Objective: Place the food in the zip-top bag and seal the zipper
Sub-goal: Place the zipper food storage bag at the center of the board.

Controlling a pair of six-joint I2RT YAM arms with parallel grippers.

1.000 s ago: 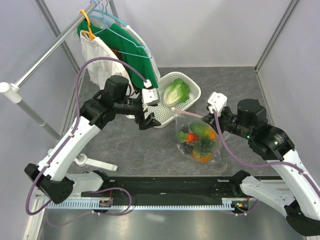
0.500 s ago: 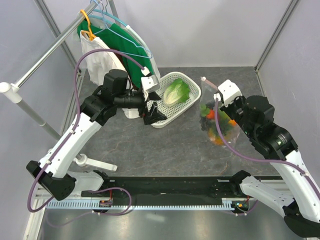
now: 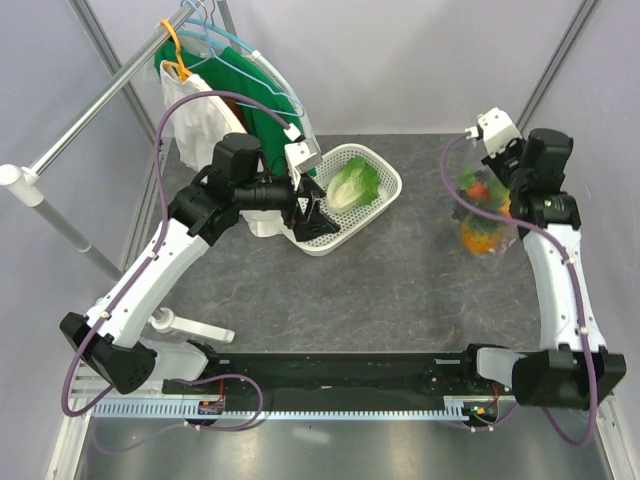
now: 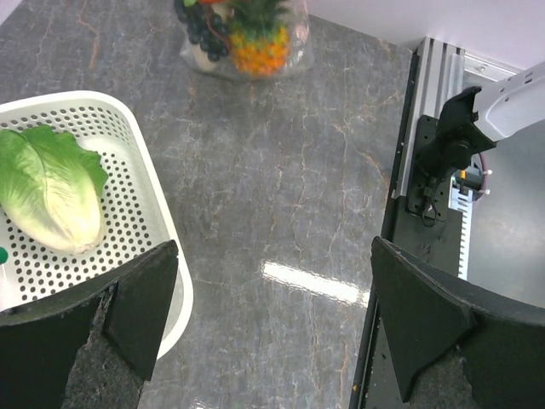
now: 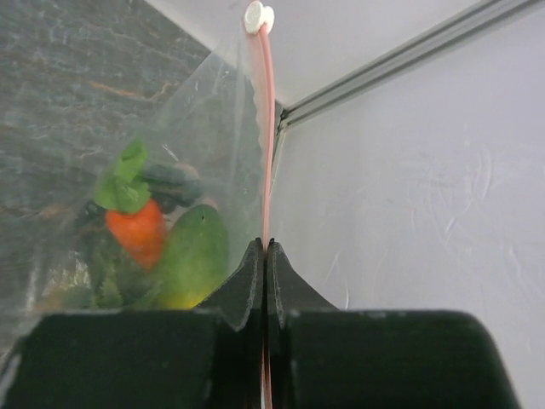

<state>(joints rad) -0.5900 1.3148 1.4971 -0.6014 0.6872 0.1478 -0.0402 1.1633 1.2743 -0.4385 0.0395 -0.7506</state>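
From above, the clear pink-dotted zip-top bag [image 3: 481,200] of toy food [image 3: 478,232] is being held by its top near the bench's far right corner. At the left wrist, the left gripper [image 4: 272,315] is being held wide open and empty beside a white lattice basket [image 4: 174,256]. At the right wrist, the right gripper [image 5: 265,260] is being clamped on the pale pink zipper strip [image 5: 266,128].

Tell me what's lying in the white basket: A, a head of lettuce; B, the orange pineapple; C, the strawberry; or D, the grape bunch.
A: a green lettuce head lies in the white lattice basket, while the other pieces show inside the bag pinched by the right end effector.
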